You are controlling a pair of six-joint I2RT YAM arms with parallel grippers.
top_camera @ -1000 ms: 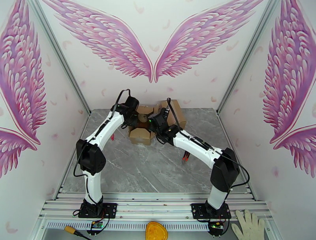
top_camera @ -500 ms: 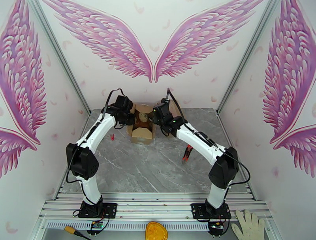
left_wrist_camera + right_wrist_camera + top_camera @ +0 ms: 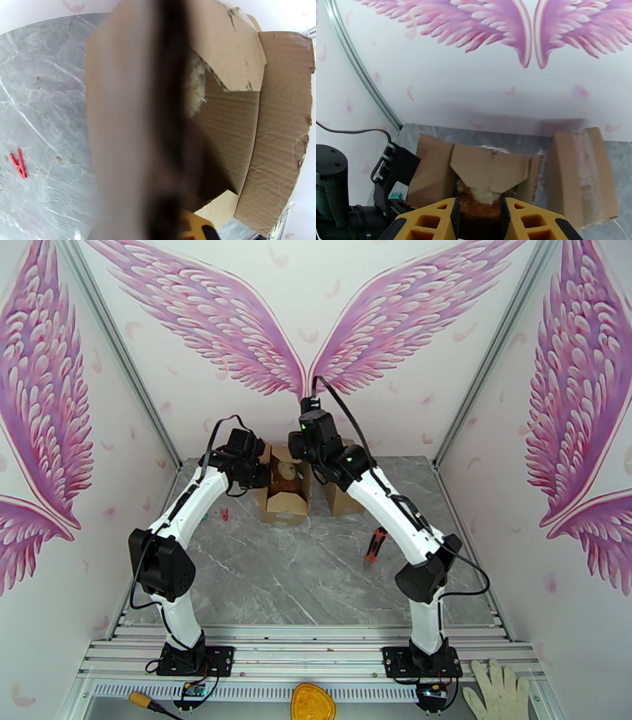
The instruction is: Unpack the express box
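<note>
Far centre of grey marble table (image 3: 316,587): express box (image 3: 284,507), open, flaps up, between the two arms.

At box's left side: left gripper (image 3: 254,470), clenched on the left flap (image 3: 126,118). Seen from left wrist as a blurred brown band straight down the middle, flap standing on edge.

Inside box, toward far end, partly under a torn flap: plush toy (image 3: 195,89), cream and brown fur. Bare corrugated wall to its right in left wrist view.

Above box's far right corner: right gripper (image 3: 478,207), raised, aimed down at the opening. Yellow fingers (image 3: 434,219) parted, with brown fur across the whole gap between them and cream fur just beyond, below a pointed flap. Cannot tell whether pinching the fur or merely looking past the fingers at it; grasp undetermined.

Just right of the express box, partly behind right forearm: second cardboard box (image 3: 345,499), closed, taped along its top in right wrist view.

On table left of the express box, near left forearm: small red clip (image 3: 224,515), apart from the box.

On table right of centre, under right arm: red-and-black tool (image 3: 374,546), lying well clear of both boxes.

Near edge, right of right arm's base: white glove (image 3: 496,690), off the marble, on the frame.
</note>
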